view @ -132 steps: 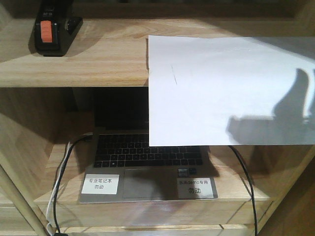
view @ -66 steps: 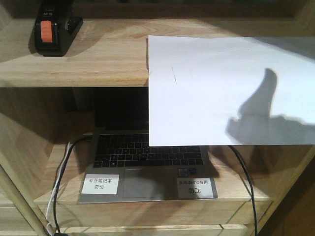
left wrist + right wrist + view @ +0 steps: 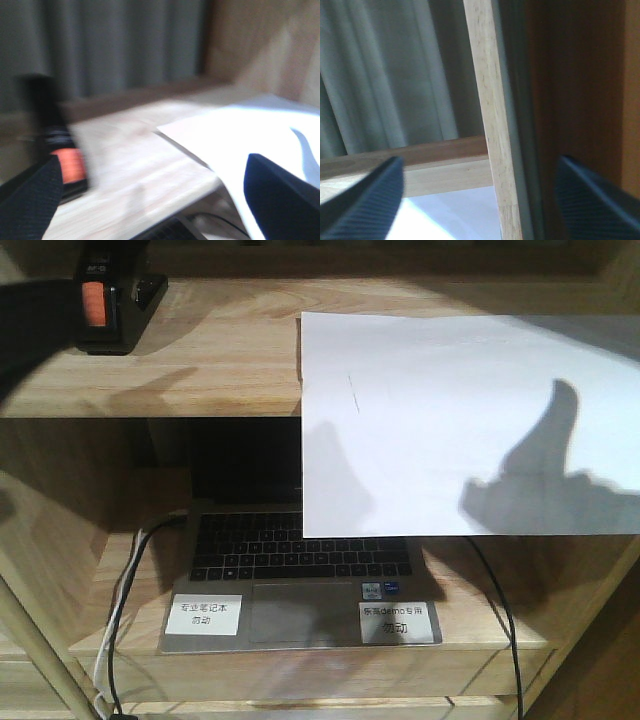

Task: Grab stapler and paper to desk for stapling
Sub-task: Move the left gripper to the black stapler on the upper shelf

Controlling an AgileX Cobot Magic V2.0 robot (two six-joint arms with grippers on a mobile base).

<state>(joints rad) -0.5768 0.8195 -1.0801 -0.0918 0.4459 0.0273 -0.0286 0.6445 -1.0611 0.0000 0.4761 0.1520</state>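
Note:
The black stapler (image 3: 105,300) with its orange patch stands at the far left of the upper shelf (image 3: 200,360). A dark blurred part of my left arm (image 3: 30,325) covers its left side. The white paper (image 3: 460,420) lies on the same shelf to the right and overhangs the front edge. In the blurred left wrist view, my left gripper (image 3: 155,200) is open, with the stapler (image 3: 65,160) by its left finger and the paper (image 3: 250,135) by its right. My right gripper (image 3: 477,200) is open and straddles a wooden upright (image 3: 492,125), with the paper (image 3: 450,215) below. The desk is out of view.
An open laptop (image 3: 300,580) with two white labels sits on the lower shelf, under the overhanging paper. Cables (image 3: 120,610) hang at its left and right. Grey curtains (image 3: 125,45) hang behind the shelf unit. A dark side panel (image 3: 580,100) stands right of the upright.
A dark blurred part of my left arm has come in at the upper left, over the stapler's side. The gripper shadow on the paper has shifted right, and a new shadow falls on its left part.

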